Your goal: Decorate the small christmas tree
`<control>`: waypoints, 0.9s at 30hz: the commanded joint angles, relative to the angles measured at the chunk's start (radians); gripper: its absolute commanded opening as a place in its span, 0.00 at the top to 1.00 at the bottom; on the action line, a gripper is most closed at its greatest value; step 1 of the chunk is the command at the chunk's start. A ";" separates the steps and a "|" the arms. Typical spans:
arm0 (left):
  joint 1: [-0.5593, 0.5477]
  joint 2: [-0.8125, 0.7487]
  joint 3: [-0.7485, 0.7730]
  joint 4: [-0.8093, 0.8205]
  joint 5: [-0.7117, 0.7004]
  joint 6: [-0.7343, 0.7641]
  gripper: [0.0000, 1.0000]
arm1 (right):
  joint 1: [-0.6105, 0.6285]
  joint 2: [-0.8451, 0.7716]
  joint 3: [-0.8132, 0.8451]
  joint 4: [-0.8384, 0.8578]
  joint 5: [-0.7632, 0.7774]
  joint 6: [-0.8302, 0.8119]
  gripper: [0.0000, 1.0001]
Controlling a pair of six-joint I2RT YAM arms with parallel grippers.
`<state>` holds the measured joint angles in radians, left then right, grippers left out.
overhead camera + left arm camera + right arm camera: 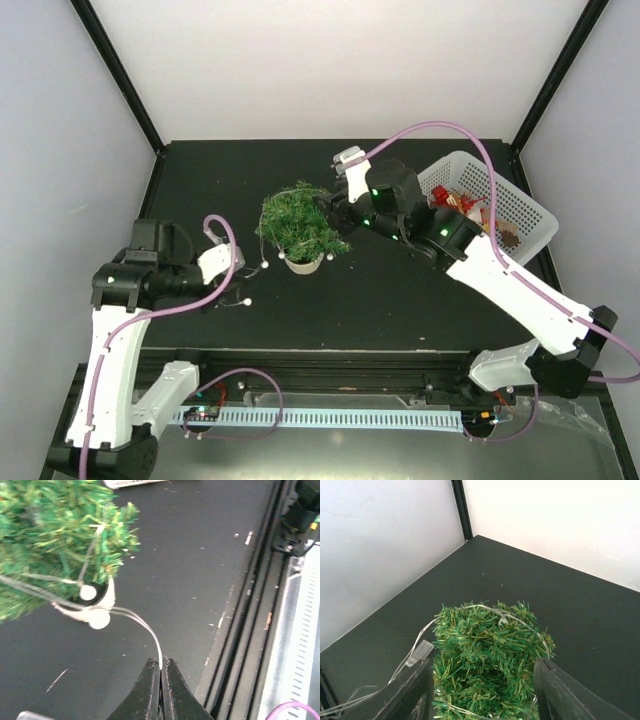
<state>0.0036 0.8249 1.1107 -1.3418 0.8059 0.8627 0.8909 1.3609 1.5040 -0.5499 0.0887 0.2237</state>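
Note:
The small christmas tree stands in its whitish pot at the table's middle. A thin wire light string with round white bulbs is draped over it and trails off to the left. My left gripper is shut on the free end of the string, left of the pot and well above the table. My right gripper is open, one finger on each side of the tree's top, reaching in from the right. The string also loops over the crown.
A white perforated basket with red and brown ornaments stands at the back right, under the right arm. A black rail runs along the table's near edge. Walls and black posts close in the back and sides.

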 commanded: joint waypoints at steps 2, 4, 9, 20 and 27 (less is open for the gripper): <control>-0.172 0.054 -0.009 0.102 -0.057 -0.138 0.99 | 0.011 -0.058 -0.037 -0.014 0.060 0.018 0.43; -0.223 0.082 -0.009 0.135 -0.062 -0.169 0.98 | 0.012 -0.074 -0.063 -0.020 0.060 0.020 0.43; -0.342 0.151 0.025 0.218 -0.032 -0.231 0.99 | 0.025 -0.127 -0.160 -0.014 0.044 0.040 0.43; -0.562 0.304 0.127 0.444 0.028 -0.336 0.98 | 0.245 -0.412 -0.742 0.349 0.138 0.167 0.45; -0.600 0.404 0.229 0.495 0.089 -0.384 0.98 | 0.471 -0.346 -0.955 0.641 0.273 0.225 0.46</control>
<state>-0.5720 1.1904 1.2564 -0.9058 0.8219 0.5217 1.3029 0.9512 0.5888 -0.1539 0.2443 0.3927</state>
